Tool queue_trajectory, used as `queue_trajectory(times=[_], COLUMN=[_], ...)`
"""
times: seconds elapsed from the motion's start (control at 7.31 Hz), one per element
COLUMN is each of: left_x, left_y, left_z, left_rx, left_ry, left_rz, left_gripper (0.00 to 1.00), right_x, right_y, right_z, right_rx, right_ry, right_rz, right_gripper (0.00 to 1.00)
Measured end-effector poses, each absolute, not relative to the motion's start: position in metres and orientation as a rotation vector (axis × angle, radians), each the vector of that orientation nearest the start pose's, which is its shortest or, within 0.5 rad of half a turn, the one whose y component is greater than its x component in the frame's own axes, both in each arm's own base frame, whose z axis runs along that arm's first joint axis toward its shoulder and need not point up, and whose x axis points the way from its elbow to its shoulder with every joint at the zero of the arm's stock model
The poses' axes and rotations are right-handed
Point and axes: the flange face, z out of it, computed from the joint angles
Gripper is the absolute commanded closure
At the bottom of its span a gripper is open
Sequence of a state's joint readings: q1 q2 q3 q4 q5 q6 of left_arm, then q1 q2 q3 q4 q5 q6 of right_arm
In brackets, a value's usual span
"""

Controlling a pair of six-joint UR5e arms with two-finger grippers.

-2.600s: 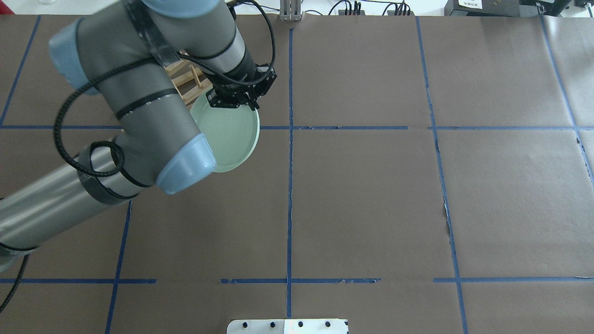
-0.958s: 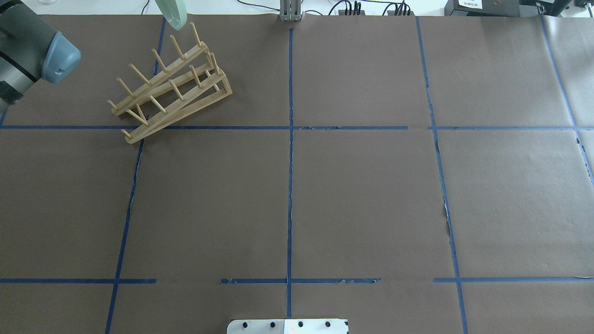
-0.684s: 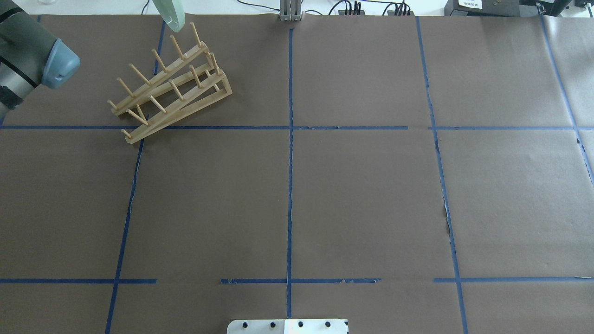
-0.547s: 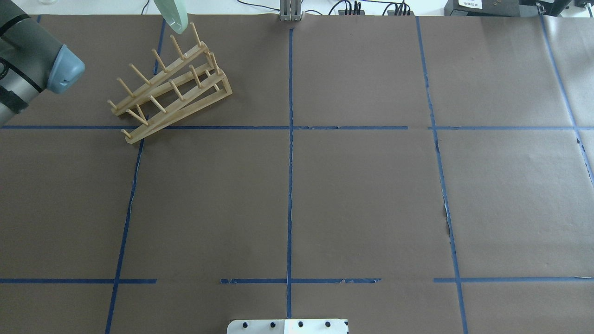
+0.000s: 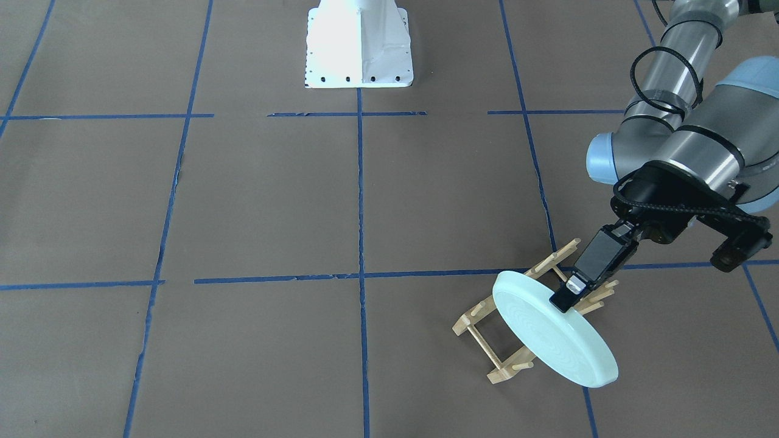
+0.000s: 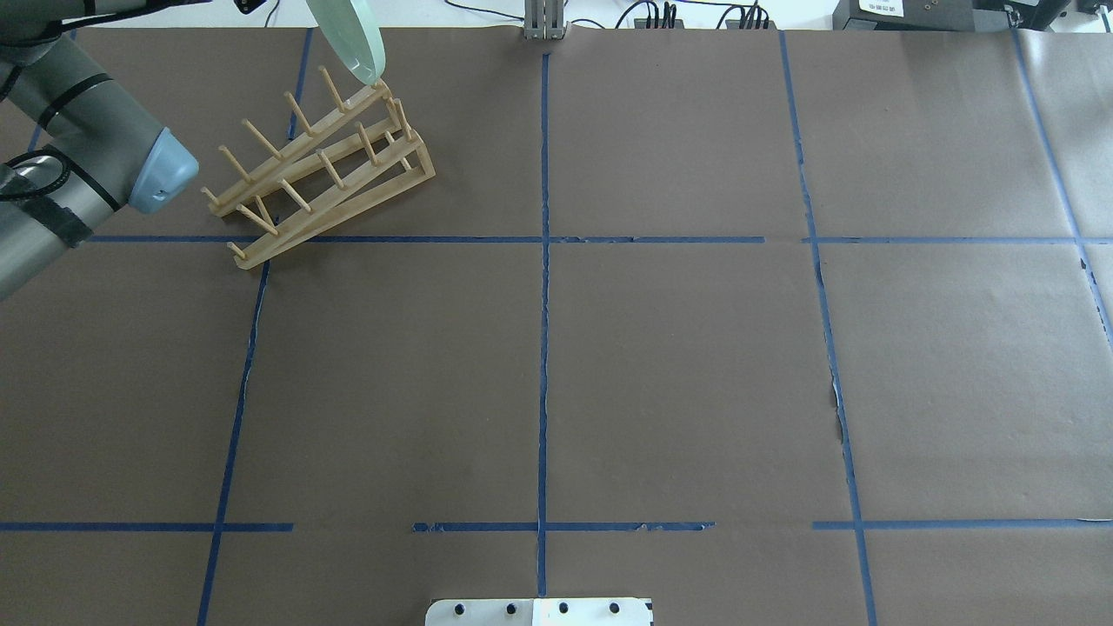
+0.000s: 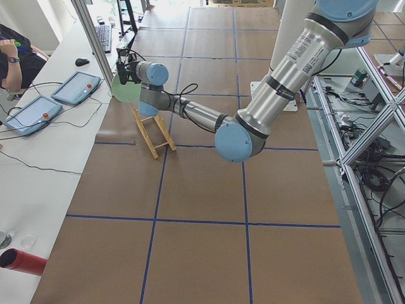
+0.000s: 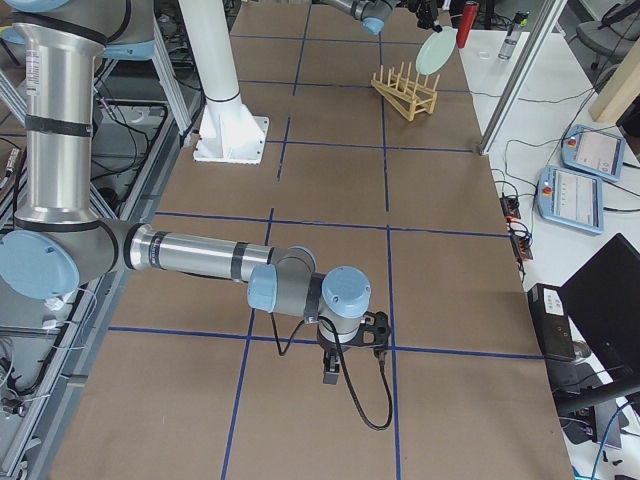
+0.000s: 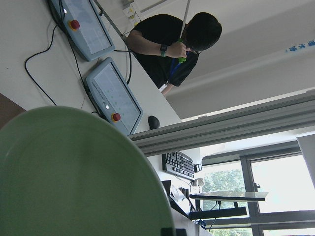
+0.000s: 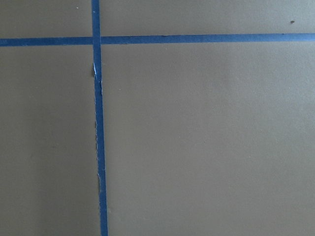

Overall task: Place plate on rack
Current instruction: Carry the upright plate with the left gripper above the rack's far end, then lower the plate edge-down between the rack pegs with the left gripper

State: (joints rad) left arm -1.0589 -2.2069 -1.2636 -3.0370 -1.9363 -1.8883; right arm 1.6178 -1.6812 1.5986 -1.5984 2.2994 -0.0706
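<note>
My left pincer (image 5: 563, 298) grips the plate (image 5: 548, 336) by its rim, tilted over the rack (image 5: 503, 372); I can't tell how open the right pincer (image 8: 335, 365) is.

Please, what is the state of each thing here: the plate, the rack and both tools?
plate: tilted, held by its rim over the rack, not yet between pegs.
rack: upright on the table, holds nothing.
left tool: shut on the plate.
right tool: seen only from far, open or shut unclear.

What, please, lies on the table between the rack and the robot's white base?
Between rack and base, only brown paper with blue tape, per the front-facing view.
</note>
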Motion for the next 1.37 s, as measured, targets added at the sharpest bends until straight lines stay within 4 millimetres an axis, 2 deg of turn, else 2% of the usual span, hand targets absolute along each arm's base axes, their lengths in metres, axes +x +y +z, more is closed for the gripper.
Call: queue_trajectory(times=[0.41, 0.96, 1.09, 1.23, 1.37], left_x=[0.278, 0.299, 0.303, 0.306, 0.306], left_y=[-0.648, -0.631, -0.629, -0.627, -0.627], left_z=[0.279, 0.307, 0.310, 0.310, 0.311], left_rx=[0.379, 0.347, 0.340, 0.338, 0.338], left_ry=[1.771, 1.758, 1.756, 1.755, 1.754], left_rz=[-0.655, -0.634, -0.630, -0.627, -0.628], left_gripper=[1.00, 1.00, 0.86, 0.48, 0.17], right_x=[0.087, 0.087, 0.087, 0.087, 0.087], right_y=[-0.431, -0.431, -0.431, -0.431, -0.431], right_z=[0.702, 0.702, 0.702, 0.702, 0.702], right_rx=[-0.061, -0.062, -0.062, -0.062, -0.062], right_ry=[-0.733, -0.733, -0.733, -0.733, -0.733], right_rz=[0.017, 0.018, 0.018, 0.017, 0.018], right_gripper=[0.00, 0.00, 0.00, 0.00, 0.00])
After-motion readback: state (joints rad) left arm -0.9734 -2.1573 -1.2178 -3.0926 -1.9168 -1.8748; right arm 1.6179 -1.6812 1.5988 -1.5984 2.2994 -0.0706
